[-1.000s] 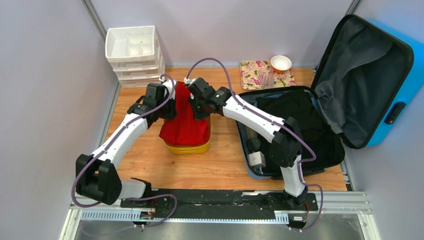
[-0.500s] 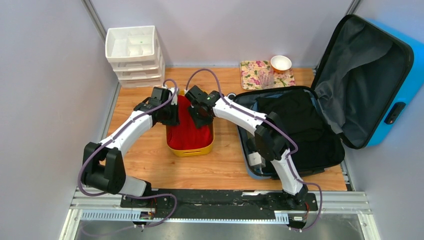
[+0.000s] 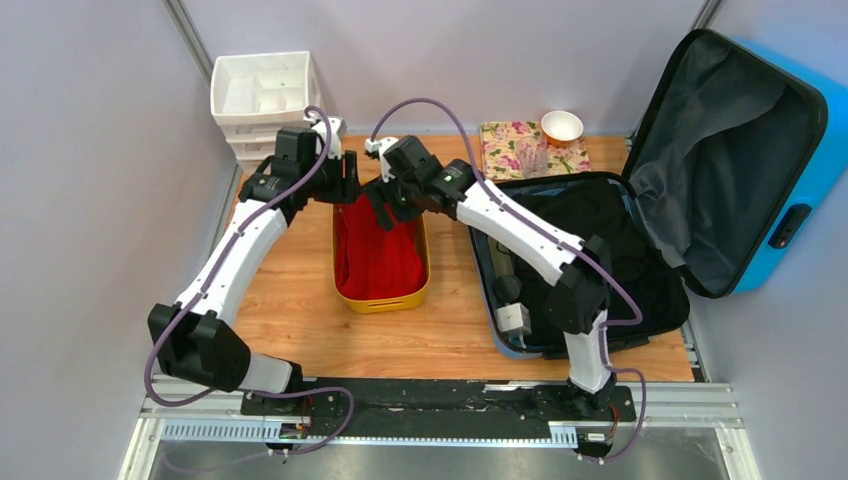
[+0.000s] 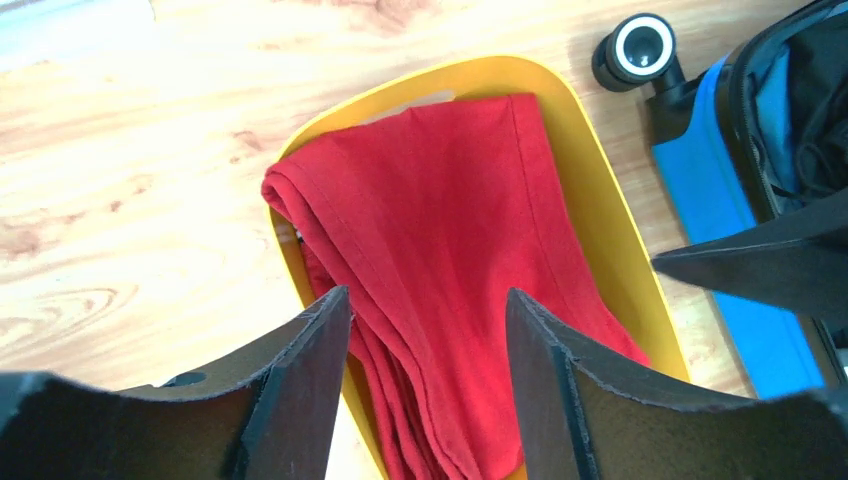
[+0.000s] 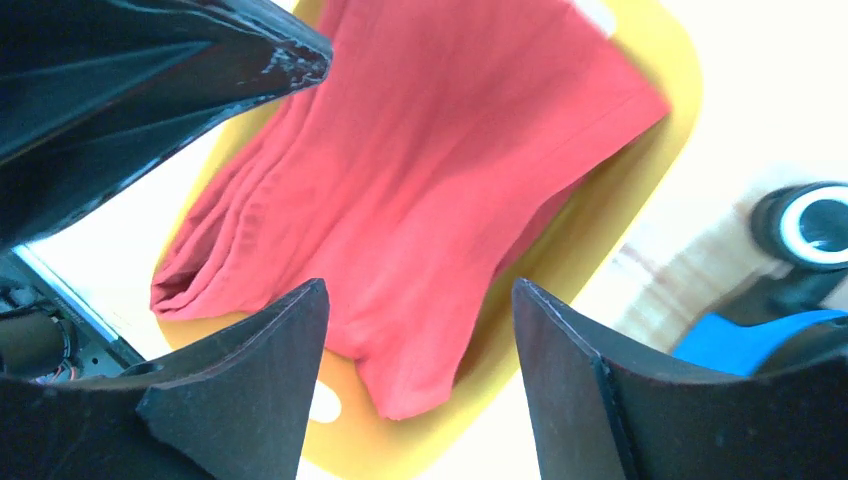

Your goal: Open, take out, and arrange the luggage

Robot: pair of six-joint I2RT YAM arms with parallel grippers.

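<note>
While both sets of jaws stand apart with nothing between them, the left gripper (image 4: pixel 430 310) and right gripper (image 5: pixel 415 300) hang side by side above the far end of the yellow tub (image 3: pixel 385 301). A folded red garment (image 3: pixel 378 255) lies inside the tub. Just right of the tub, the luggage (image 3: pixel 720 140) lies open on the table (image 3: pixel 290 300), with its lid raised at the far right.

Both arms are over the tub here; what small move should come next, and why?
Probably raise the left gripper and right gripper clear of the yellow tub: both stand open, the red garment lies inside it, and black clothing waits in the open luggage.
</note>
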